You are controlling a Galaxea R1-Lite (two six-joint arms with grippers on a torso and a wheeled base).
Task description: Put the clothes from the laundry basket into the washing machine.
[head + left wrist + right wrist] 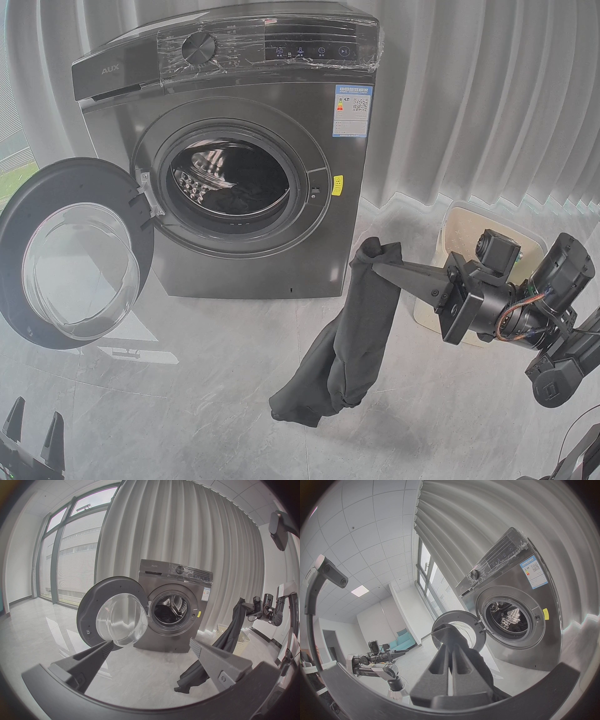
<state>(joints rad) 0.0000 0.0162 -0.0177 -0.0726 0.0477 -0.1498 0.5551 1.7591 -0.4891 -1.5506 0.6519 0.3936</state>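
A grey front-loading washing machine stands ahead with its round door swung open to the left; dark cloth lies in the drum. My right gripper is shut on a long black garment, which hangs from its fingertips clear of the floor, right of the machine's front. From the right wrist, the garment bunches over the closed fingers. A cream laundry basket sits behind the right arm. My left gripper stands open and holds nothing, low at the left, facing the machine.
Pale curtains hang behind the machine and basket. Grey tiled floor spreads in front of the machine. The open door juts out to the left of the drum opening.
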